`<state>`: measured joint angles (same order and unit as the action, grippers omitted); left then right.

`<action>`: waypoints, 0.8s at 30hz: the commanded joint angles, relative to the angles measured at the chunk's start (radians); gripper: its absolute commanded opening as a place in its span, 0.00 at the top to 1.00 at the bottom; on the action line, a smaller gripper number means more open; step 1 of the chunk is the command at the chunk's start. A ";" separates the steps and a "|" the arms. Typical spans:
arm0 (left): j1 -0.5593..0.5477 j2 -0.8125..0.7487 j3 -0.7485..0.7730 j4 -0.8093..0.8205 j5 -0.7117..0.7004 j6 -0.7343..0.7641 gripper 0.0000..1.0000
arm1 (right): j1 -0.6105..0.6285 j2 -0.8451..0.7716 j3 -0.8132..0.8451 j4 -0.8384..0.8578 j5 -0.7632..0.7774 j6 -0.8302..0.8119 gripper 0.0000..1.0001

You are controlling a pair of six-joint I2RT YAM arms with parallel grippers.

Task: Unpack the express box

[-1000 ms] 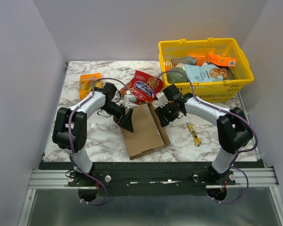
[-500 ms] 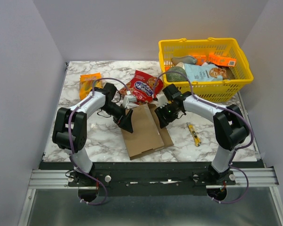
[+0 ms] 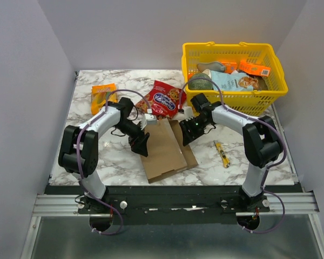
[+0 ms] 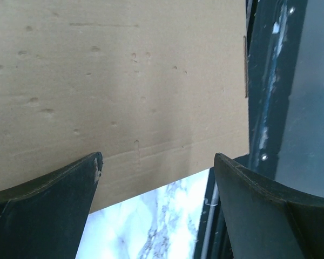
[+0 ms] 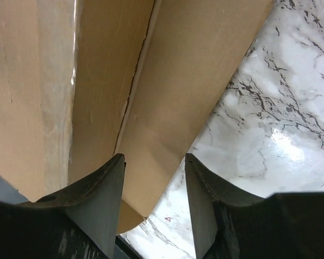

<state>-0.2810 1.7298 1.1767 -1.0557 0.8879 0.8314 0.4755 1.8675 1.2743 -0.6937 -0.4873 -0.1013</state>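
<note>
The express box [image 3: 163, 152], plain brown cardboard, lies flat at the table's middle with a side flap [image 3: 189, 151] folded out to its right. My left gripper [image 3: 141, 143] hangs open at the box's left edge. In the left wrist view its jaws [image 4: 157, 181] stand wide apart over the cardboard [image 4: 124, 81], with nothing between them. My right gripper [image 3: 188, 133] is over the flap on the box's right side. In the right wrist view its jaws [image 5: 154, 172] stand partly apart astride the flap's edge [image 5: 178, 91], not pinching it.
A yellow basket [image 3: 235, 102] full of packets stands at the back right. A red snack bag [image 3: 165, 99] lies just behind the box, an orange pack [image 3: 101, 96] at the back left. A small yellow tool [image 3: 222, 154] lies right of the flap.
My left gripper has slid a little toward the near left along the box's edge. The right gripper's jaws have narrowed and it has stayed in nearly the same place.
</note>
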 commanded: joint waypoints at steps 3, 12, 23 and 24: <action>0.103 0.048 -0.120 0.074 -0.587 0.172 0.01 | -0.011 -0.132 -0.059 0.026 -0.005 0.009 0.45; 0.128 -0.124 0.000 0.011 -0.360 0.108 0.01 | -0.008 -0.217 -0.121 0.052 0.022 -0.110 0.47; 0.128 -0.207 0.000 -0.004 -0.254 -0.061 0.01 | -0.006 -0.154 -0.010 0.407 0.009 -0.241 0.39; 0.128 -0.217 -0.012 -0.007 -0.242 -0.067 0.01 | -0.005 -0.142 -0.004 0.465 0.000 -0.254 0.39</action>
<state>-0.1562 1.5612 1.1839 -1.0420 0.6388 0.8211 0.4694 1.6802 1.2072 -0.4774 -0.4763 -0.2611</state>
